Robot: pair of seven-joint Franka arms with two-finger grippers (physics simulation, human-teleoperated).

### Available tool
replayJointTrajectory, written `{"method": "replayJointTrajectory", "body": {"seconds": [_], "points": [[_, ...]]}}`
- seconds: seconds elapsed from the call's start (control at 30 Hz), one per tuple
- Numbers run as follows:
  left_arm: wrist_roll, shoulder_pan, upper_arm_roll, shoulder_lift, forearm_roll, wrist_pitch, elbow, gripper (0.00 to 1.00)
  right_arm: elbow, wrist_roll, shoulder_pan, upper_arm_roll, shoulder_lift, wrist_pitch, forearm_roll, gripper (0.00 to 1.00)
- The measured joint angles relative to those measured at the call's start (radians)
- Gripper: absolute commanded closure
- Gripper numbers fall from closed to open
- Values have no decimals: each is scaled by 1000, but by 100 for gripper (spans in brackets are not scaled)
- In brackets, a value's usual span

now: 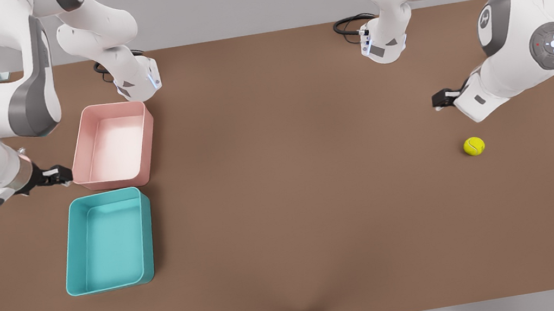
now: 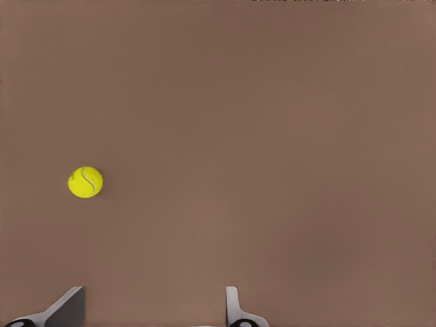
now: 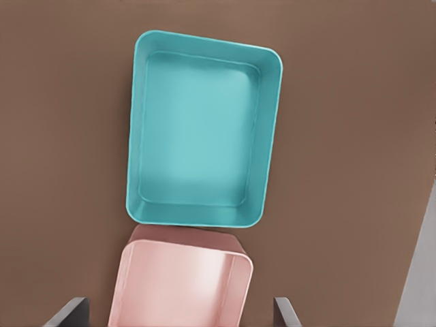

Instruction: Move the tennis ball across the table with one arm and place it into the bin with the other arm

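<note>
A: Two trays over on the front view's left. What's in them?

B: Nothing in either. The bin (image 1: 107, 242), the teal one, sits nearer the table's near edge, and the pink tray (image 1: 113, 145) lies just behind it, close by or touching it; I cannot tell which. In the right wrist view the bin (image 3: 203, 129) shows a bare floor all the way to its walls, and so does the pink tray (image 3: 180, 286).

A: And the tennis ball?

B: Way across, on the front view's right. The tennis ball (image 1: 474, 146) rests on the bare table (image 1: 292, 186), well apart from both trays, not far from that side's edge. The left wrist view has the tennis ball (image 2: 86, 182) lying alone on brown.

A: The grippers?

B: The left gripper (image 1: 441, 99) hangs near the ball, a little behind it, not touching it. Its fingertips (image 2: 235, 306) stand wide apart with nothing between them. The right gripper (image 1: 56, 175) hovers just beside the pink tray's outer wall, fingers (image 3: 286, 313) spread as well, holding nothing.

A: Room to move?

B: Plenty. The whole middle of the table between the ball and the trays is open brown surface, and so is the wide strip along the near edge.
</note>
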Motion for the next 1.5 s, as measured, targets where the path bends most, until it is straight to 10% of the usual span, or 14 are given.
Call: {"method": "replayJointTrajectory", "body": {"seconds": [0.07, 0.1, 0.13, 0.77, 1.5], "points": [[-6, -2, 0, 0, 0, 4, -1, 0, 2, -6, 1, 0, 4, 15, -2, 0], [-9, -8, 9, 2, 0, 6, -8, 50, 4, -8, 0, -2, 19, 18, -1, 0], [-8, -15, 28, 12, 2, 9, -17, 79, 6, -11, -5, -4, 34, 21, 0, 0], [1277, 393, 208, 334, 101, 782, -475, 79, 29, -43, -35, -45, 56, 132, 87, 0], [1875, 345, 221, 389, 125, 947, -562, 79, 27, -75, -32, -45, 64, 138, 99, 0]]}}
